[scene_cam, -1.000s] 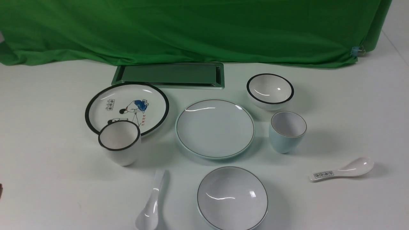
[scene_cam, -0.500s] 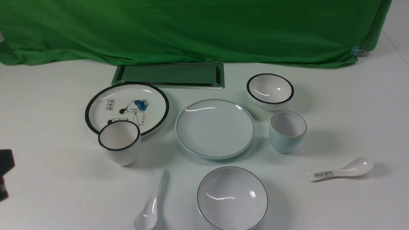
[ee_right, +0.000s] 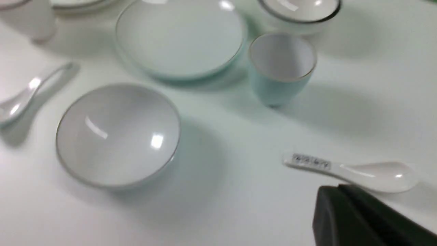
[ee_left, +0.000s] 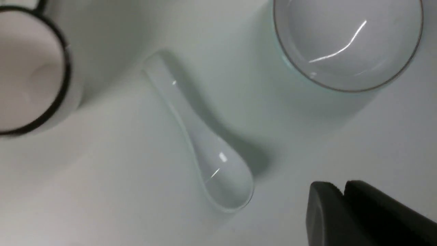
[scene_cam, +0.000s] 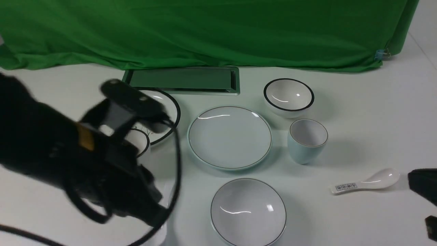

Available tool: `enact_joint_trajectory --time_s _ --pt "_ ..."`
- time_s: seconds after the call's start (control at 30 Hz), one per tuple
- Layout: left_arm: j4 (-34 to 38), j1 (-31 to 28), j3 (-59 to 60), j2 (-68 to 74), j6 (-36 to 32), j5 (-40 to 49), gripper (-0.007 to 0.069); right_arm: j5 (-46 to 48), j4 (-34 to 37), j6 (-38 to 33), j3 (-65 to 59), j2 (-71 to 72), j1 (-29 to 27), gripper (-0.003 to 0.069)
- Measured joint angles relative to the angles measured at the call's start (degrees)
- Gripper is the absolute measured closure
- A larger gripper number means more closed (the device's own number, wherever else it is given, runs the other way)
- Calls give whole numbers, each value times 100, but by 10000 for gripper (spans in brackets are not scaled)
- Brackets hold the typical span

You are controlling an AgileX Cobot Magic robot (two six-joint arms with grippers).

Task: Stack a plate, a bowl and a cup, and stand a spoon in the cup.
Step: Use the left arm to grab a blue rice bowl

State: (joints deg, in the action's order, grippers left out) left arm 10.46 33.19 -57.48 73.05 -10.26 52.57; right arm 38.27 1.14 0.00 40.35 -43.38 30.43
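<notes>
**White table, green backdrop, both grippers closed and empty**

Front view first: a green cloth hangs across the back of the white table, with a metal hatch set flat just before it. Centre stage, the plate lies bare. The bowl sits nearer the camera, apart from it. The cup stands upright just right of the plate. The blurred left arm covers much of the black-rimmed plate.

Over to the left wrist: the spoon lies flat on the table between the black-rimmed cup and the bowl, touching neither. The left gripper hangs near its scoop, fingers pressed close, nothing between them.

Right wrist now: the right gripper is high above the table, the patterned spoon in view, fingers tight together, holding nothing.
</notes>
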Motion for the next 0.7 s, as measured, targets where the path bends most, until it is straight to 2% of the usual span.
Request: enact_joint_trajectory --time_s 0.23,0.27,0.37,0.47,0.6,0.7 --pt "0 331 -486 1291 502 -676 432 46 0 -267 204 -544 906 639" --pt "0 336 -560 1527 623 -899 374 -43 0 -307 204 -606 1031 640" --pt "-7 336 -612 1974 758 -1497 272 -274 0 -382 204 -668 1139 638" --pt "-2 336 -618 2315 848 -1888 203 -352 0 -417 204 -668 1150 637" --pt "-2 336 -618 2652 872 -2075 191 -365 -6 -418 204 -668 1172 631" --pt "-2 336 -618 2920 881 -2183 234 -367 -53 -420 204 -668 1172 626"
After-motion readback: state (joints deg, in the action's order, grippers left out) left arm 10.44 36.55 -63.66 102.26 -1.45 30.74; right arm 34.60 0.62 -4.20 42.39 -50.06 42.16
